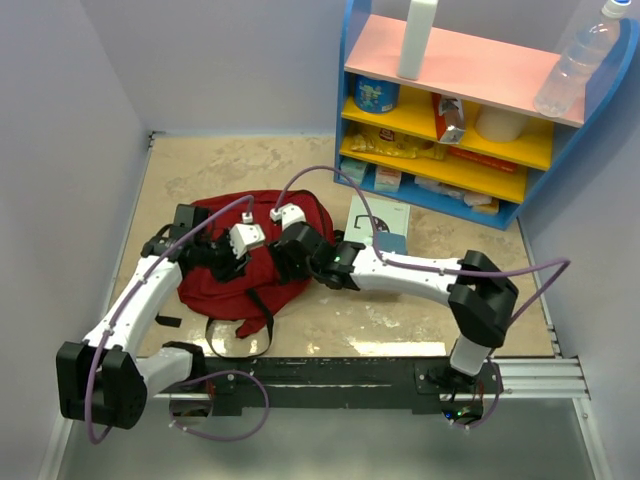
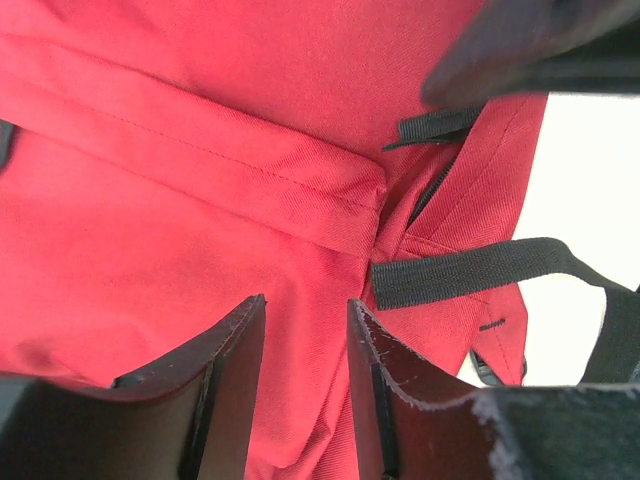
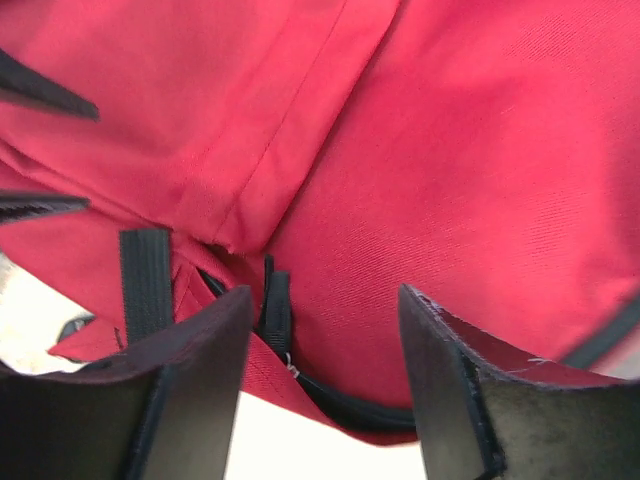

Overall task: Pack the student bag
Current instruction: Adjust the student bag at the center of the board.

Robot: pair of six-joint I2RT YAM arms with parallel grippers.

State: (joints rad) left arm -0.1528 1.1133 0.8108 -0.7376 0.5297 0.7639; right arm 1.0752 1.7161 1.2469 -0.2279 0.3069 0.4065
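Fingers [image 2: 225, 380] of the left hand [image 2: 305, 390] stand parted and released, with nothing pinched between them; only the red cloth of the student bag [image 2: 180, 200] shows in the gap, close under the tips. The right hand [image 3: 325, 390] is likewise released, its jaws wider apart, poised low over the same bag and grasping nothing. Just ahead of the right hand, hard by the tip of one finger, runs the dark zipper [image 3: 277, 310], curving along the bag's edge. From the left hand a zipper line lies farther off, ahead and to one side, past a fold of cloth and above a black strap [image 2: 470, 275]. The right hand therefore looks the nearer to the opening, and the coming move likely turns on taking hold at that seam. Seen from overhead, the bag lies flat on the counter [image 1: 200, 170] beneath both hands, its long axis running away from the arms' bases and its strap loops toward them. On the right hand's outer side, well apart from the left, a book [image 1: 385, 225] lies just beside the bag, so the right arm seems better placed to fetch it.
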